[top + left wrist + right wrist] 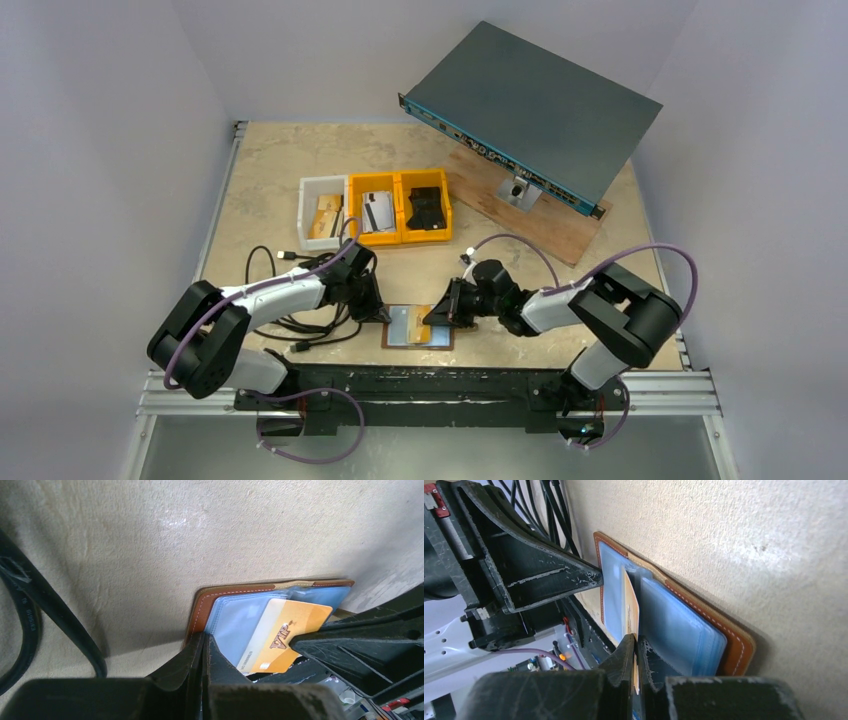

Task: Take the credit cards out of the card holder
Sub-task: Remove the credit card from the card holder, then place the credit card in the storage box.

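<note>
The brown card holder (418, 342) lies open near the table's front edge, its blue clear pockets (674, 625) facing up. My left gripper (384, 315) is shut, and its fingertips (204, 639) rest on the card holder's (200, 612) left edge. My right gripper (433, 318) is shut on a gold credit card (292, 627) marked VIP. That card sticks partway out of a pocket and shows edge-on (630, 607) between my right fingers (624, 652). More credit cards lie in the white bin (325, 216) and the middle yellow bin (377, 212).
A white bin (306, 205) and two yellow bins (400, 212) stand behind the card holder, with a chunky black object (427, 207) in the right one. Black cables (290, 325) lie at the left. A grey rack unit (535, 105) leans on a wooden board (545, 225) at the back right.
</note>
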`<state>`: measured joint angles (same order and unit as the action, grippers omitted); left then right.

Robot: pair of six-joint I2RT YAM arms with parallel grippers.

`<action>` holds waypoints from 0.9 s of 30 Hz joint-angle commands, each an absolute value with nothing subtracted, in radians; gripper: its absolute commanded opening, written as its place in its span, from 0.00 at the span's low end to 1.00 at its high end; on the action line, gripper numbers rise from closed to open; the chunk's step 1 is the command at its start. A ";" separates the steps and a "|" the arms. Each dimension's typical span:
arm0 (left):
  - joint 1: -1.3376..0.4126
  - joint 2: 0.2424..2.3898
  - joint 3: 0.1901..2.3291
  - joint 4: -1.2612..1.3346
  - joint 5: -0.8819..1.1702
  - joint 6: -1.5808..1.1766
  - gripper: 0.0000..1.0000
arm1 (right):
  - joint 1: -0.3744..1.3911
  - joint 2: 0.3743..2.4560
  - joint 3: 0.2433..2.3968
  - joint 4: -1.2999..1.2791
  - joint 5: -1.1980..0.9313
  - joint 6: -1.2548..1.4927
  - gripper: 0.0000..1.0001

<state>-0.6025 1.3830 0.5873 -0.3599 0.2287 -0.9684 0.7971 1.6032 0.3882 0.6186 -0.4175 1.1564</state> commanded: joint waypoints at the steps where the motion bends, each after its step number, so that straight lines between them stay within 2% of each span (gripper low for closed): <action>1: -0.588 1.404 0.555 -0.452 0.092 -0.932 0.00 | 0.786 1.530 0.365 0.474 -0.349 1.106 0.00; 10: -0.589 1.373 0.570 -0.452 0.098 -0.920 0.00 | 0.775 1.380 0.378 0.311 -0.302 1.076 0.00; 17: -0.589 1.272 0.644 -0.461 0.145 -0.876 0.00 | 0.773 1.278 0.452 0.205 -0.281 1.053 0.00; 20: -0.589 1.220 0.695 -0.496 0.153 -0.848 0.14 | 0.773 1.270 0.474 0.189 -0.285 1.047 0.00; 22: -0.589 1.185 0.714 -0.513 0.164 -0.832 0.28 | 0.773 1.266 0.485 0.187 -0.289 1.045 0.00; 27: -0.586 1.123 0.723 -0.515 0.228 -0.802 0.48 | 0.773 1.262 0.513 0.205 -0.318 1.052 0.00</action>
